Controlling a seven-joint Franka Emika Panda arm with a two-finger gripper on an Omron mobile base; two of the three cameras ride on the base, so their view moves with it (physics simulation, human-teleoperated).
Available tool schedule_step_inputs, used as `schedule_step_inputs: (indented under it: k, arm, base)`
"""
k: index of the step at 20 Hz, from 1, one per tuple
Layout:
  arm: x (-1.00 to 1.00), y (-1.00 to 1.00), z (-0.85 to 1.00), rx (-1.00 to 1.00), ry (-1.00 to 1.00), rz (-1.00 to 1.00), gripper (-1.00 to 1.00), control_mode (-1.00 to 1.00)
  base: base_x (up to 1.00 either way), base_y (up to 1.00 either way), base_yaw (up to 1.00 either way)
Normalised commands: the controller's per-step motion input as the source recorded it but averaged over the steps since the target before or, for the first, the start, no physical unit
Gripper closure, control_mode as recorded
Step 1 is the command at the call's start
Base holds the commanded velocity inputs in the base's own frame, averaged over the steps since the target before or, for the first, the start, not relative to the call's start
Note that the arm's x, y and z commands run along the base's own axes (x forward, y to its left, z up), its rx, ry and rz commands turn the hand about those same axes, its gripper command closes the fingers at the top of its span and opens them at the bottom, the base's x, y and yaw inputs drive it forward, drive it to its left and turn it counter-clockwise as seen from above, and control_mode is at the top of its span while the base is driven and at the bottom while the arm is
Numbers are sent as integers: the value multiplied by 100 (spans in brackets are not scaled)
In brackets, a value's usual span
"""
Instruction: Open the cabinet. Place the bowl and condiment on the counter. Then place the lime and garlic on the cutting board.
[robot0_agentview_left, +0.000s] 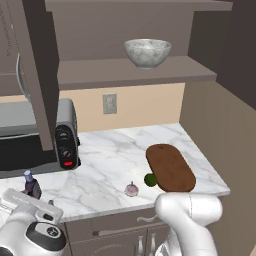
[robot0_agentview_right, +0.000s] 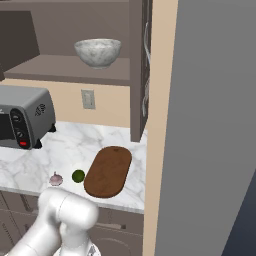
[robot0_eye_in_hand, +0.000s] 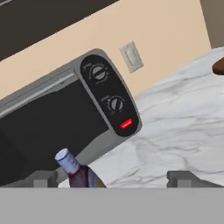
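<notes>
step: looks like the condiment bottle (robot0_agentview_left: 31, 185) is already standing on the desk (robot0_agentview_left: 110, 165) in front of the toaster oven (robot0_agentview_left: 66, 135), so I'd say this is the let-go and back-off bit, with the bowl (robot0_agentview_left: 147, 52) on the cabinet shelf (robot0_agentview_left: 135, 71) to fetch after

how to do it well: pull the hand straight back along its own line so neither tip clips the bottle's neck, then lift clear of the toaster before swinging up to the shelf

pincer: pincer (robot0_eye_in_hand: 114, 178) is spread about as wide as it goes, tips either side of the bottle in the hand view, blue cap near the 9 o'clock tip; not squeezing it, can't tell if that tip brushes it

other stuff: lime (robot0_agentview_left: 150, 179) and garlic (robot0_agentview_left: 131, 189) sit on the desk just off the cutting board (robot0_agentview_left: 170, 167), around its 8 o'clock, lime touching or nearly touching its edge
</notes>
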Motion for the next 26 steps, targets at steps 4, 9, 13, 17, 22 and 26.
schedule_step_inputs:
  k: [4, 9, 13, 17, 22, 26]
  arm:
    - [-33, -92, 49, 21, -3, 0, -100, -100]
    - [-31, -57, 62, 19, -1, 0, -100, -100]
    - [-47, -50, 64, 17, 0, 0, -100, -100]
    - [-61, -47, 61, 16, 0, 0, -100, -100]
    - [-52, -45, 62, 15, 0, 0, -100, -100]
    - [-37, -45, 56, 12, 2, 0, -100, -100]
  base:
    - [0, 0, 0]
    - [0, 0, 0]
    - [0, 0, 0]
    - [0, 0, 0]
    - [0, 0, 0]
    - [0, 0, 0]
